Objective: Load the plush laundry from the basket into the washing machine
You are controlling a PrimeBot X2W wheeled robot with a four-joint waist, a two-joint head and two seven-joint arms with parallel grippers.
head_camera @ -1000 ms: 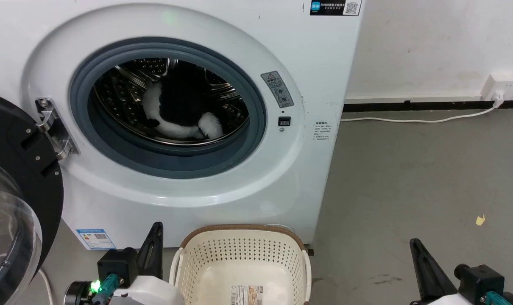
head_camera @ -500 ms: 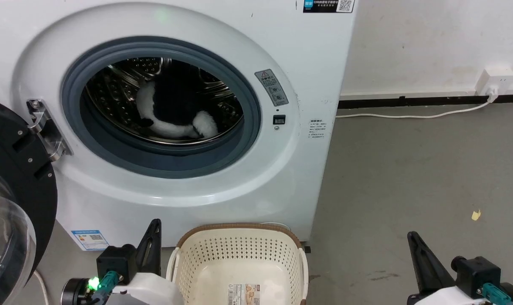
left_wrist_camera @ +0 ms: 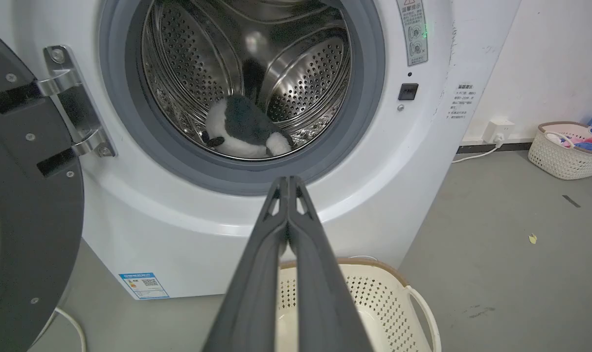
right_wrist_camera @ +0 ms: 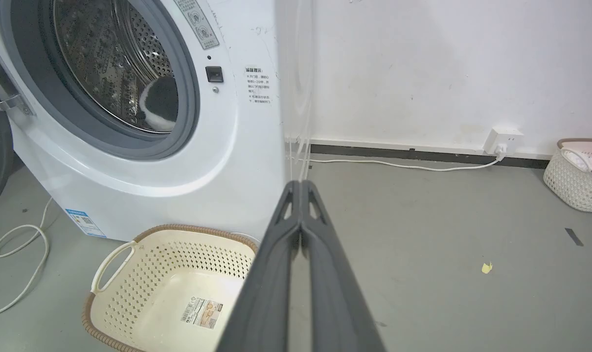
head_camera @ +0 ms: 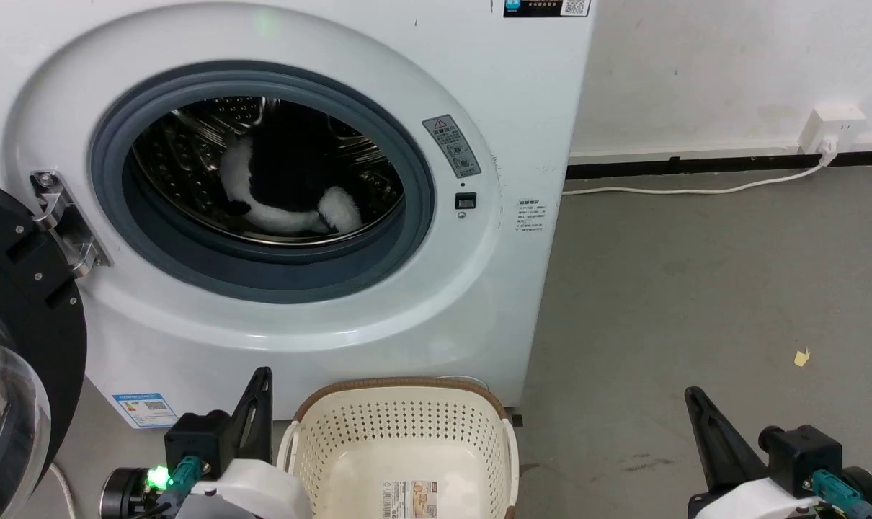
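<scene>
The plush laundry point(head_camera: 285, 194) lay in the drum point(head_camera: 191, 166) of the washing machine point(head_camera: 299, 317), whose door point(head_camera: 47, 317) hung open at the left. The basket point(head_camera: 400, 422) sat on the floor point(head_camera: 695, 288) just before the machine, between the left tool point(head_camera: 261, 382) and the right tool point(head_camera: 694, 404). A second basket point(right_wrist_camera: 577, 176) stood well apart to the right, near the wall point(right_wrist_camera: 423, 73).

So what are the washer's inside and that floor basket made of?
The drum looks like polished steel: shiny, reflective, punched with small holes. The basket looks like matte cream plastic, perforated; its brown rim seems moulded plastic imitating weave, though I can't be sure.
</scene>
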